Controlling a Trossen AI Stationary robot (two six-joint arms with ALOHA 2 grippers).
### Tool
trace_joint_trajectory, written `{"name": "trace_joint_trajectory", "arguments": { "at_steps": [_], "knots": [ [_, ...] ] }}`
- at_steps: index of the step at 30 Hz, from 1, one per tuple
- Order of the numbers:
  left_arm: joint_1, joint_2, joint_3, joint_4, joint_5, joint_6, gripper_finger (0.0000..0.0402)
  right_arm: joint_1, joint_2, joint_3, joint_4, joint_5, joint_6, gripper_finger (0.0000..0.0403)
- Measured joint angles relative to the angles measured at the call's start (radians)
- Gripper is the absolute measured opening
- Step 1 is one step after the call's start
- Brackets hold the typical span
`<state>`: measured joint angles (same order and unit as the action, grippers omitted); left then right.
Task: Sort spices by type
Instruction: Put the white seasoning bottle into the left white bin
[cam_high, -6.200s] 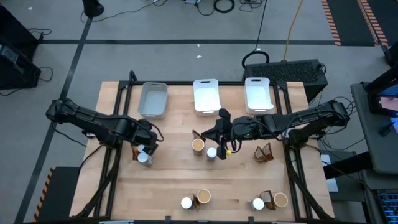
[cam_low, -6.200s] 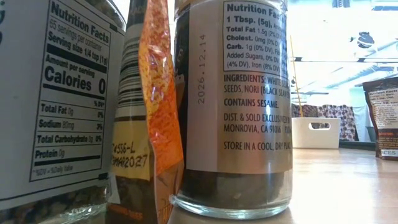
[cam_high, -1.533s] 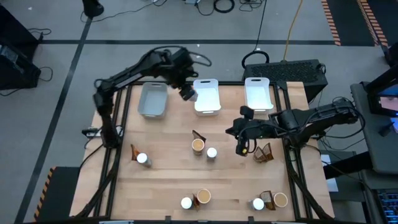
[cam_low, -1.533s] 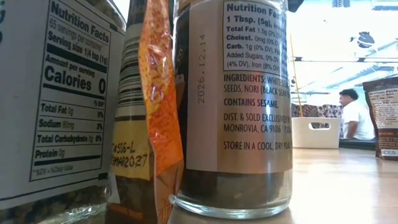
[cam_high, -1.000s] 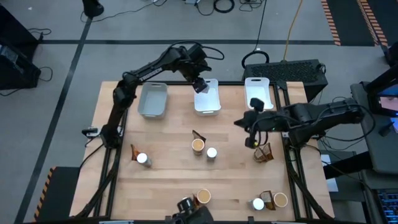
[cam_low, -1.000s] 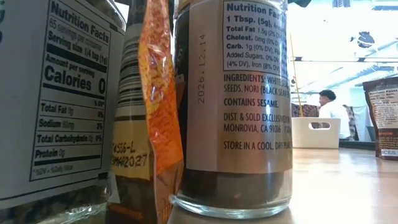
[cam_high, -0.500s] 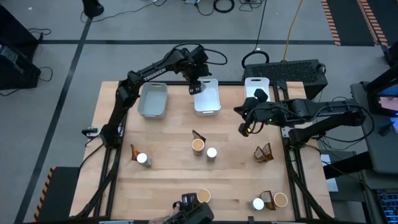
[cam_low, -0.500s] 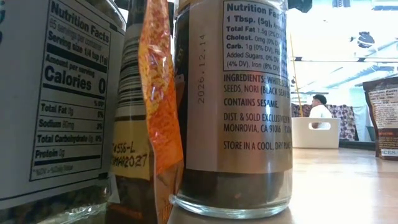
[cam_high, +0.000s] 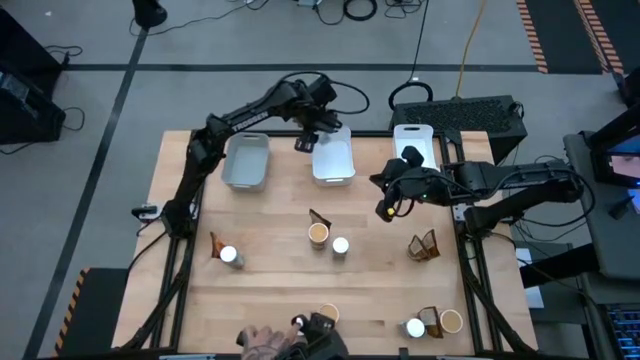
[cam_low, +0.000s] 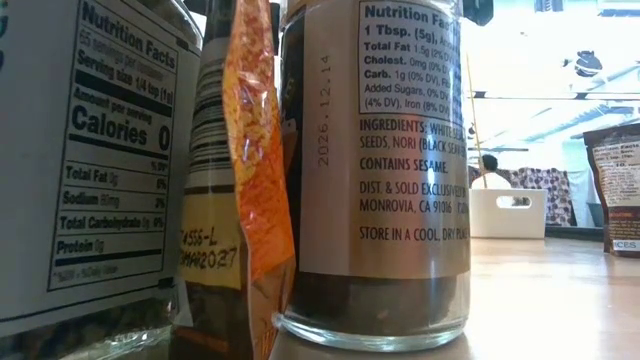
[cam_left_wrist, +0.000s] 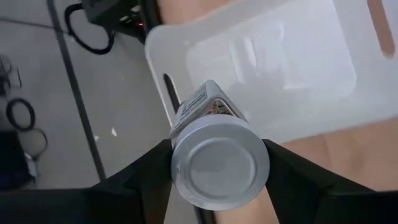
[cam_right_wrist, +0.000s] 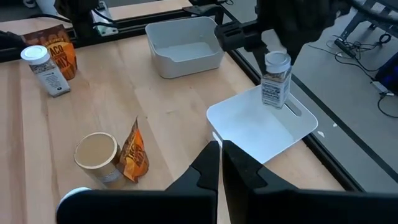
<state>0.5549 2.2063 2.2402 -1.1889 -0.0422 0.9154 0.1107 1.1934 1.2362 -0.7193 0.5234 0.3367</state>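
My left gripper (cam_high: 305, 143) is shut on a white-capped spice jar (cam_left_wrist: 219, 163) and holds it over the left rim of the middle white tray (cam_high: 335, 160). My right gripper (cam_high: 385, 210) hangs shut and empty above the table, right of centre. Other spices stand in groups on the wood. One is a pouch and jar (cam_high: 230, 256) at the left. Another is a pouch, tub (cam_high: 318, 234) and jar in the middle. A single pouch (cam_high: 425, 245) is at the right, and more stand along the near edge. My left gripper pinches the jar between its two fingers (cam_left_wrist: 155, 177), one on each side, by the white cap (cam_left_wrist: 219, 163). The fingers come from above, slanting down. The jar (cam_right_wrist: 275, 78) hangs upright below them, clear of the tray.
A grey tray (cam_high: 245, 160) and a second white tray (cam_high: 420, 135) flank the middle one along the far edge. A person's hand (cam_high: 265, 345) reaches over the near edge by a jar and tub (cam_high: 327, 315). Close to the low camera stand two jars (cam_low: 375, 170) and a pouch (cam_low: 250, 150).
My left gripper has rolled about its own axis, turning the jar with it, and has moved toward the far edge and the table's middle. My right gripper has moved toward the far edge and the right, still shut. A person's hand has come in over the near edge.
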Motion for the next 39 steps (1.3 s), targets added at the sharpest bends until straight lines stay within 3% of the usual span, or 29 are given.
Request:
{"name": "trace_joint_trajectory", "arguments": {
  "at_steps": [15, 39],
  "knots": [
    [0.013, 0.0, -0.038, 0.01, -0.013, 0.14, 0.0229, 0.0, 0.0, 0.0, 0.0, 0.0, -0.008, 0.0],
    [0.028, 0.019, -0.059, 0.011, 0.045, 0.172, 0.023, 0.002, 0.0, 0.0, -0.004, -0.005, -0.007, 0.0]
  ]
}}
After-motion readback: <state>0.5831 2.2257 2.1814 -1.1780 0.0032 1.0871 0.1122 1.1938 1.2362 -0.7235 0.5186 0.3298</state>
